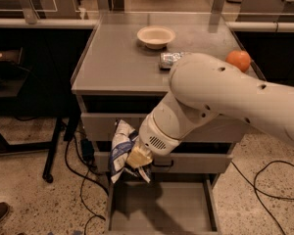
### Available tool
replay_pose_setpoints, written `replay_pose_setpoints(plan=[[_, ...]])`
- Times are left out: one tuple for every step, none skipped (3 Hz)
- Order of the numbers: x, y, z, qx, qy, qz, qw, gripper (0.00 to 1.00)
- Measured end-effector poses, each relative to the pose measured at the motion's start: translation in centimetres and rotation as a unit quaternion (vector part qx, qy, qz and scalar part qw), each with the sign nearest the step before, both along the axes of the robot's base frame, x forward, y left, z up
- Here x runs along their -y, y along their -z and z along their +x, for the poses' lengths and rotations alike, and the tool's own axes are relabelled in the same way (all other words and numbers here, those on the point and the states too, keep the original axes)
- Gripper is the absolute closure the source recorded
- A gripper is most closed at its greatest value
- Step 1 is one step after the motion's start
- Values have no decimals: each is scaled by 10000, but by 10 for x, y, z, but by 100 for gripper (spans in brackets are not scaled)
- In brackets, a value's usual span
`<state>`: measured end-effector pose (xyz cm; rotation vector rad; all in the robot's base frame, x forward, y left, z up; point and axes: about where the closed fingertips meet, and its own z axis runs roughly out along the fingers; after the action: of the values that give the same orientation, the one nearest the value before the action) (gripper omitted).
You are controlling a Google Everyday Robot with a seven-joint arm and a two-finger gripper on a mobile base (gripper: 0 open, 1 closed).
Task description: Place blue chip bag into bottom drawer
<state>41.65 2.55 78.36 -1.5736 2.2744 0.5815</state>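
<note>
Got the blue chip bag [118,146] pinched tight in the end effector [137,159], dangling just above the left rear of the open bottom drawer [186,207]. Looks light, floppy and crinkly, probably slick too, so best gripped on a sealed edge or fold, not the puffy middle. Could snag on the drawer's left wall going down.

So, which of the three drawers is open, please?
The bottom drawer, pulled out below the gripper holding the blue chip bag; both upper drawers are shut.
</note>
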Motion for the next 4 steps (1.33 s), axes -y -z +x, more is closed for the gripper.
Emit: replay_pose_setpoints(plan=[[5,14,-11,-193,269,373,9988,100],[22,78,-47,-699,918,913,9891,100],[36,151,-92,-1590,1566,1241,9668,100],[37,160,-98,-1749,1626,1267,9628,100]])
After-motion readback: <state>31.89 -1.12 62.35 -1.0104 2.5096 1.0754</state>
